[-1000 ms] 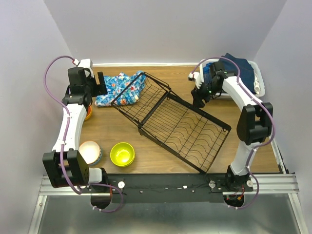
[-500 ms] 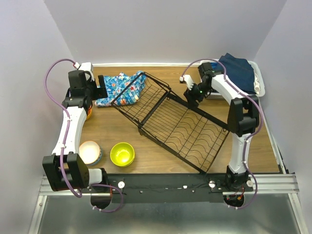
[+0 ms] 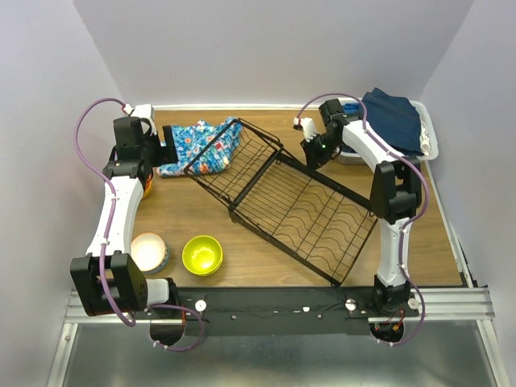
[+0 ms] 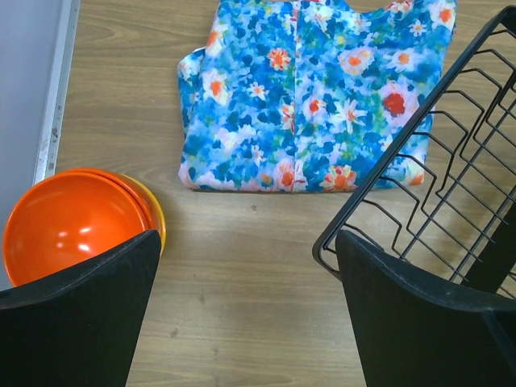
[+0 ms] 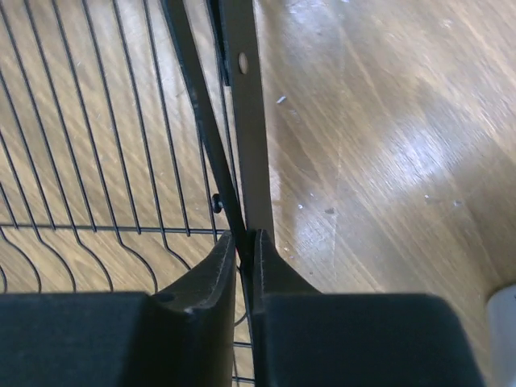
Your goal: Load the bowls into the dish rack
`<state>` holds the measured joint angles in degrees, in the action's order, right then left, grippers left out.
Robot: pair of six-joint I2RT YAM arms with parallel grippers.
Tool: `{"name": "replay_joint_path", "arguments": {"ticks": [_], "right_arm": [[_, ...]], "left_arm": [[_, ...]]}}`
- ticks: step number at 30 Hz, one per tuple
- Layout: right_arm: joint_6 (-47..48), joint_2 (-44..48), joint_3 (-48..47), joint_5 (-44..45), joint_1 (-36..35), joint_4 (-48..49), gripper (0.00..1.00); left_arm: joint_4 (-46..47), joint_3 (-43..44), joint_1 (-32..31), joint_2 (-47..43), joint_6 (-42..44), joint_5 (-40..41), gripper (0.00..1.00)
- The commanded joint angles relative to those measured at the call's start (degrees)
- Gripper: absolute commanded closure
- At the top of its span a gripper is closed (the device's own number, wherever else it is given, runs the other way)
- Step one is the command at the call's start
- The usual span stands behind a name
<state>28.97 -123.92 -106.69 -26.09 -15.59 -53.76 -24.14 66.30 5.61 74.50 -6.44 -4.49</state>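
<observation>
The black wire dish rack (image 3: 298, 205) lies slanted across the table's middle, its hinged end section (image 3: 234, 157) raised toward the back left. My right gripper (image 3: 313, 155) is at the rack's far edge, shut on the rim wire (image 5: 193, 105), which runs between the fingertips (image 5: 246, 250). My left gripper (image 3: 167, 141) hangs open over bare wood (image 4: 246, 322), between a red-orange bowl (image 4: 68, 222) nested in a yellow-orange one (image 4: 159, 222) and the rack's corner (image 4: 427, 145). A lime-green bowl (image 3: 201, 255) and a pale bowl (image 3: 149, 251) sit near the front left.
A folded blue floral cloth (image 3: 201, 143) lies at the back left, partly under the rack's raised end. A white basket (image 3: 431, 141) of dark blue clothes (image 3: 395, 121) stands at the back right. Walls close in on the left, back and right.
The right arm swung left from the basket to the rack's far edge, and its jaws closed on the rim wire. The left arm and the bowls stayed put.
</observation>
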Motion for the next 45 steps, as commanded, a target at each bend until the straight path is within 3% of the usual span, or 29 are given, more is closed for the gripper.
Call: {"name": "replay_joint_path", "arguments": {"ticks": [1,4,21,27,36,45], "right_arm": [[-7.17,1.13,-2.03,4.9,0.65,7.44,0.9],[-7.61,3.24,0.52,7.97,0.65,7.88,0.99],[-32.02,6.32,2.28,12.45,0.74,12.01,0.99],[-39.33,10.53,7.46,14.49,0.65,12.1,0.99],[-40.31,14.67,12.39,17.12,0.74,13.15,0.99],[-40.31,8.26,4.4,20.2,2.06,14.38,0.99]], "left_arm": [[-0.38,0.49,-0.07,0.47,0.72,0.36,0.01],[-0.03,0.41,-0.07,0.73,0.9,0.45,0.01],[-0.29,-3.02,-0.07,-3.66,1.6,1.15,0.01],[-0.03,-5.31,0.37,-5.94,1.69,1.24,0.01],[0.41,-7.68,0.63,-8.31,1.43,1.15,0.01],[-0.47,-8.47,0.98,-9.9,0.99,0.71,0.01]]}}
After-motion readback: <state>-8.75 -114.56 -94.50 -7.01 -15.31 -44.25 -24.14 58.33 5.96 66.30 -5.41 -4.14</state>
